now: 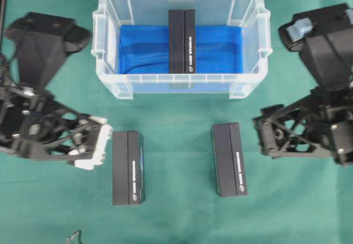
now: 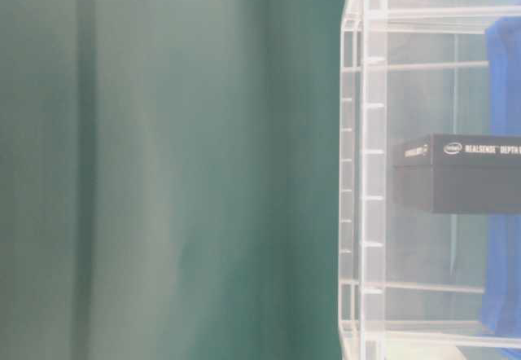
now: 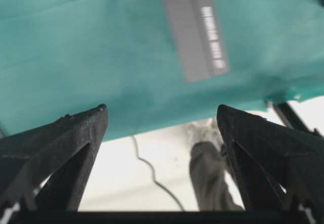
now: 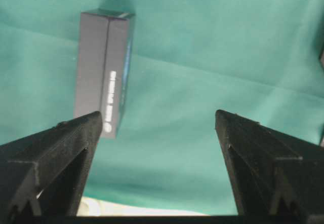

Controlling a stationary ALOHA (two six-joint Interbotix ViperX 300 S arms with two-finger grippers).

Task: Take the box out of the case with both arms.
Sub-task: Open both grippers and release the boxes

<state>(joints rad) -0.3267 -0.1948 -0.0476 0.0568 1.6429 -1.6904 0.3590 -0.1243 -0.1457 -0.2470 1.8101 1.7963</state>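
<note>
A clear case (image 1: 182,86) sits at the far edge of the green table (image 1: 176,216), one black box (image 1: 181,41) inside; two boxes lie outside as the left gripper (image 1: 94,144) and right gripper (image 1: 263,136) gape wide, empty.

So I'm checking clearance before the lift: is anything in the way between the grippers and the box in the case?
Only the case walls, so both must reach over the rim. The box stands uncovered; left gripper and right gripper are outside, empty.

Clear glossy ribbed plastic case (image 1: 105,51) with blue sheet lining (image 1: 143,48); matt black cardboard box (image 1: 182,41) inside; matt green cloth table cover (image 1: 176,216), lightly creased.
</note>
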